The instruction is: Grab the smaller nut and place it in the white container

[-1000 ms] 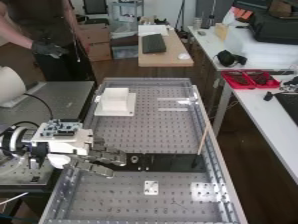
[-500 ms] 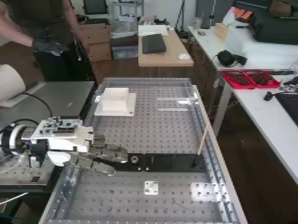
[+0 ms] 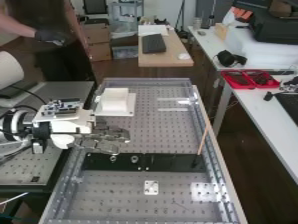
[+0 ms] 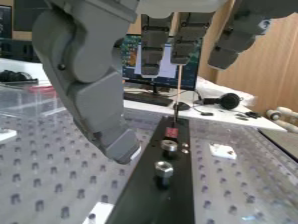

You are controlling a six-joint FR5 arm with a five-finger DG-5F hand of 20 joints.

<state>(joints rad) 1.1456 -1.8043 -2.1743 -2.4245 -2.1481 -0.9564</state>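
In the high view the hand (image 3: pixel 106 137) is beside the far edge of the black bar (image 3: pixel 171 162), near its left end, with fingers extended. The larger nut (image 3: pixel 113 158) and the bearing (image 3: pixel 134 159) stand on the bar, apart from the hand. The white container (image 3: pixel 115 99) sits on a white plate farther up the bench. In the wrist view the hand (image 4: pixel 86 75) has its thumb and fingers wide apart, nothing visible between them. The larger nut (image 4: pixel 163 169) stands on the bar, with the bearing (image 4: pixel 169 145) beyond it.
A thin wooden stick (image 3: pixel 203 137) rises from the bar's right part. A small white plate (image 3: pixel 151 188) lies on the perforated bench (image 3: pixel 120 192). Raised metal rails (image 3: pixel 216 150) line the bench's sides.
The hand has moved away from over the bar, towards the white container's end of the bench. The larger nut, hidden behind the fingers before, now shows.
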